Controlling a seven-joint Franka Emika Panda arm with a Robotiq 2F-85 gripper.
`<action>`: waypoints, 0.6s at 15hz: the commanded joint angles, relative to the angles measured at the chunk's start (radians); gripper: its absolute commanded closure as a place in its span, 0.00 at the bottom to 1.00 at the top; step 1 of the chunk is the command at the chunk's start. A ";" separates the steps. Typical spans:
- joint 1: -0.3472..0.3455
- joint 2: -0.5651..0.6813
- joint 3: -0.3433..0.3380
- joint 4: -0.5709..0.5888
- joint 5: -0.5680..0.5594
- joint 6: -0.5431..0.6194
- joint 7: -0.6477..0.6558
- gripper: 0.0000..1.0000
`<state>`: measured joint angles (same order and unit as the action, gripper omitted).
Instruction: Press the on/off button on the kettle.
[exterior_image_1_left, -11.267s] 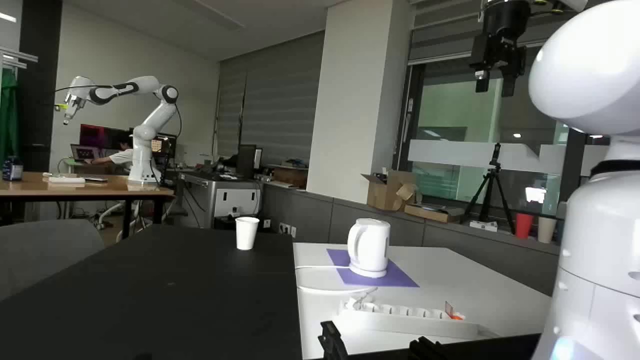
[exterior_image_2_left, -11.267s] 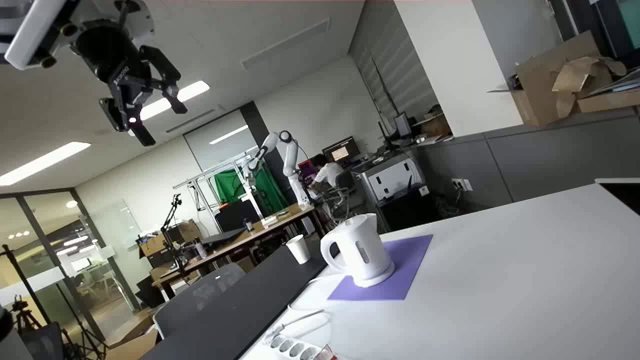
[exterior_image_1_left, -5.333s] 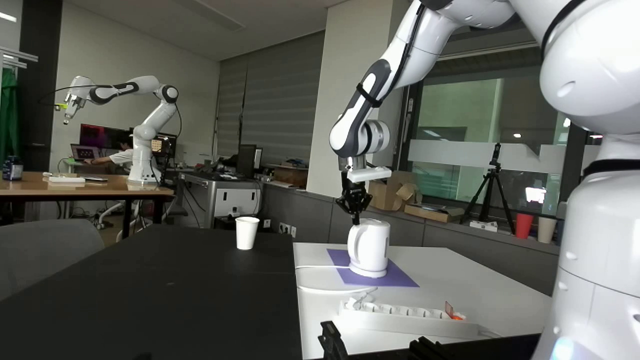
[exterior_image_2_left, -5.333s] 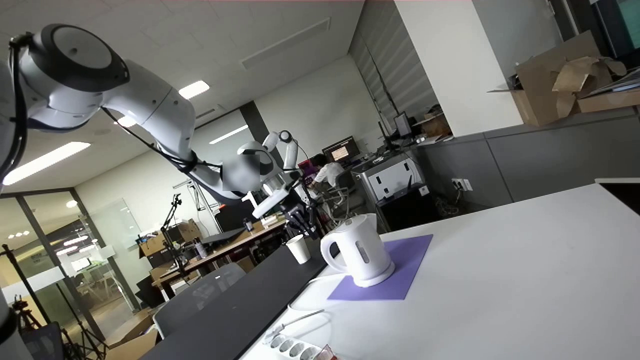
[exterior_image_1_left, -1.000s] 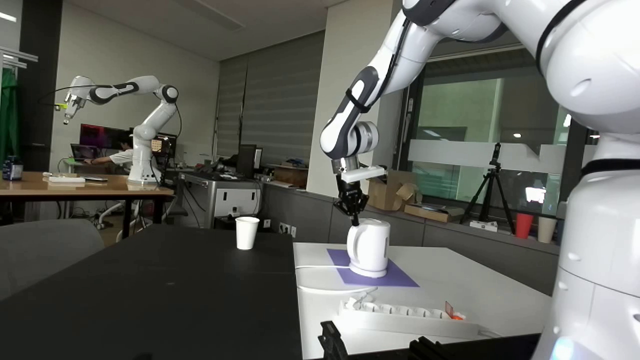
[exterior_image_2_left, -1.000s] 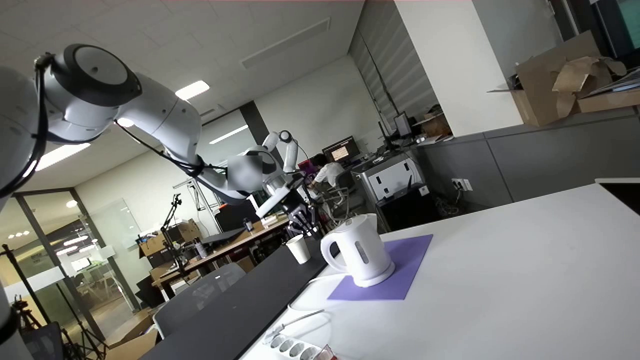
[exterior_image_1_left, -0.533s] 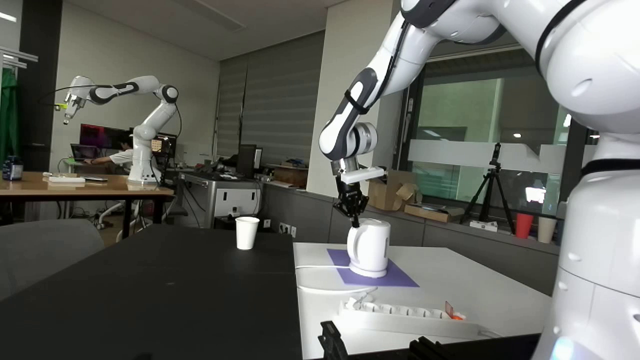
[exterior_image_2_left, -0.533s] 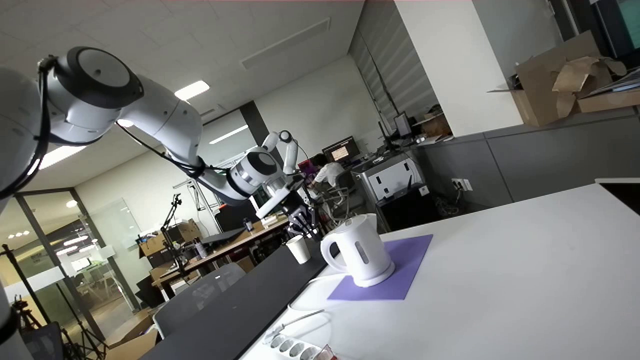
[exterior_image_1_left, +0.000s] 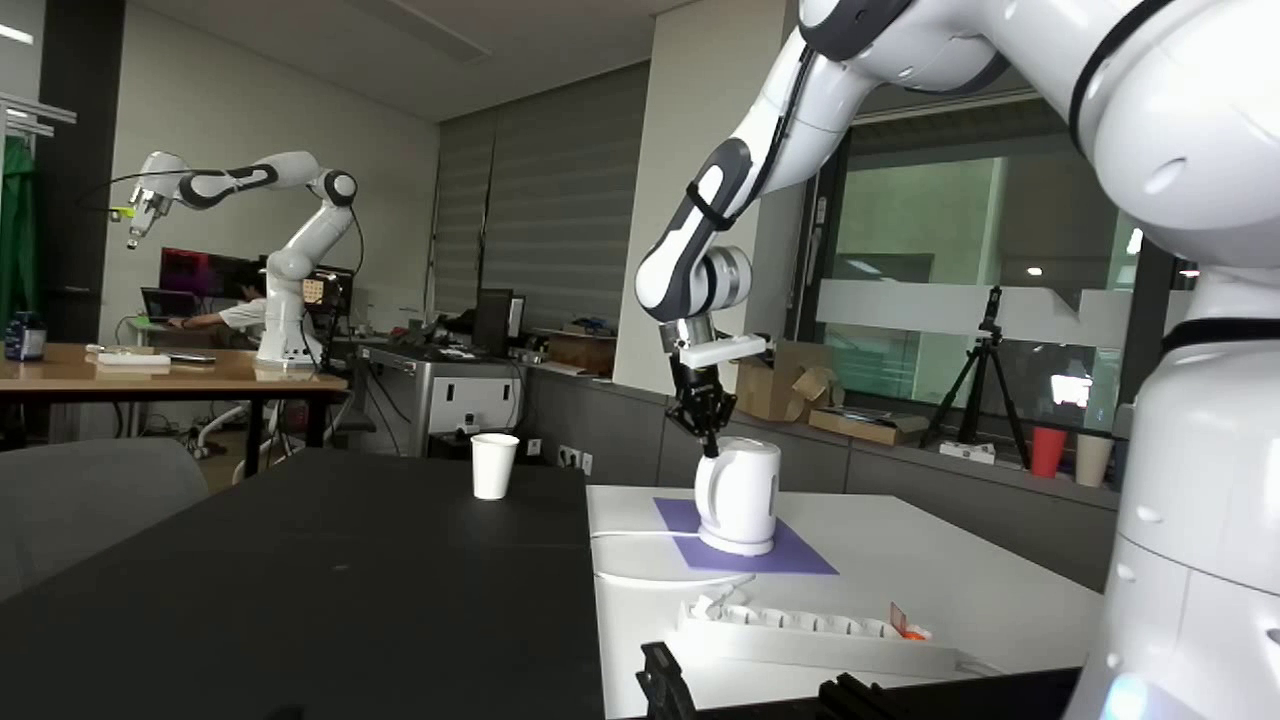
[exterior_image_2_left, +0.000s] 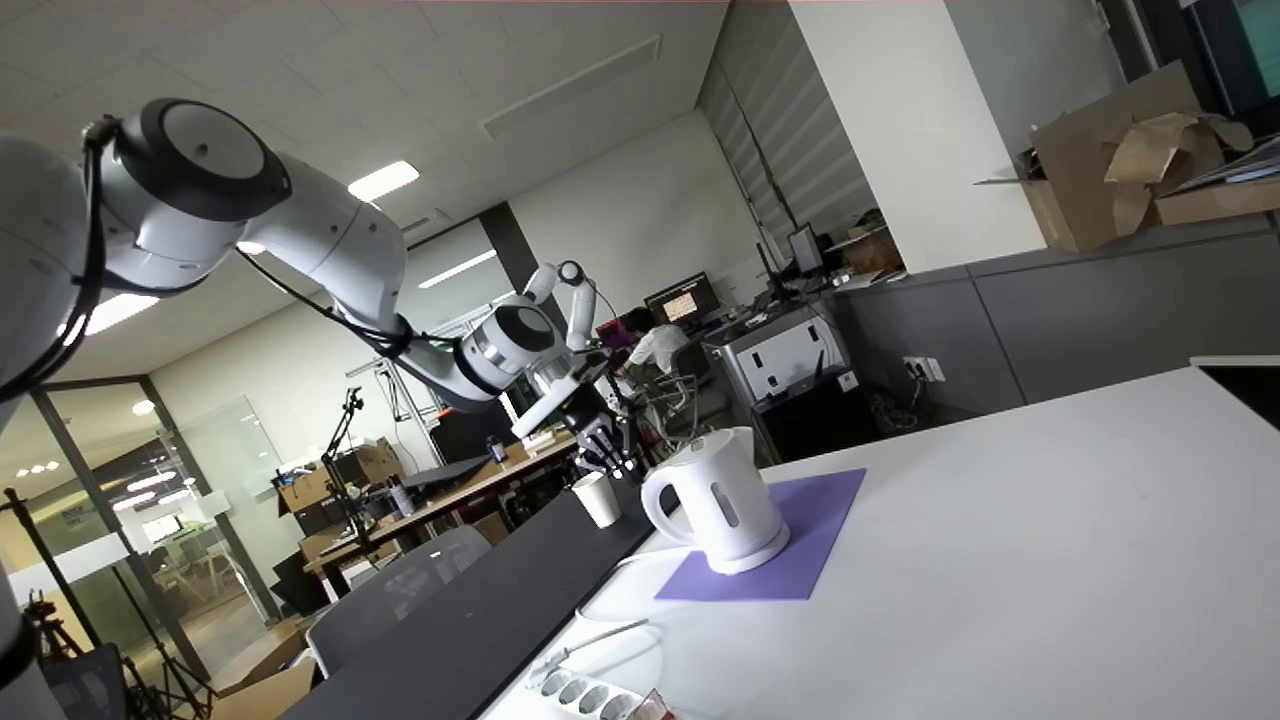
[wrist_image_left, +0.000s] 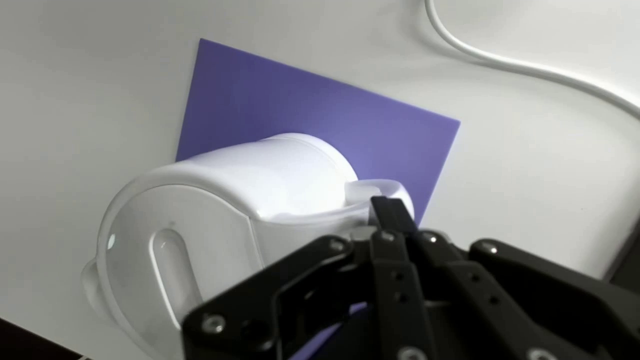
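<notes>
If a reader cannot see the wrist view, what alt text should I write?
Shut black gripper over the handle of a white kettle, seen from above; contact is unclear. The kettle stands on a purple mat; a white cord curves at upper right.

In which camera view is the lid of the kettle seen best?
The wrist view: close and from above, it shows the kettle's lid with its recess, though cut off below. Both exterior views show it small, at a shallow angle.

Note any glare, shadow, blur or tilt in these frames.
In the wrist view, the white rounded kettle is partly washed out, a soft shadow edges the curved white cable, and the black jointed gripper looks slightly blurred; in an exterior view, the picture appears tilted and a rectangular white ceiling lamp is blown out.
</notes>
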<state>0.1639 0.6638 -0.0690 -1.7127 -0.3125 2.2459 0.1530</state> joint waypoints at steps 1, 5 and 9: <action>-0.006 0.051 -0.005 0.028 -0.004 0.043 0.019 1.00; -0.003 0.047 -0.004 0.030 -0.004 0.067 0.021 1.00; 0.021 0.012 -0.023 0.038 -0.033 0.041 0.033 1.00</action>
<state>0.1657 0.6681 -0.0667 -1.7111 -0.3159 2.2999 0.1550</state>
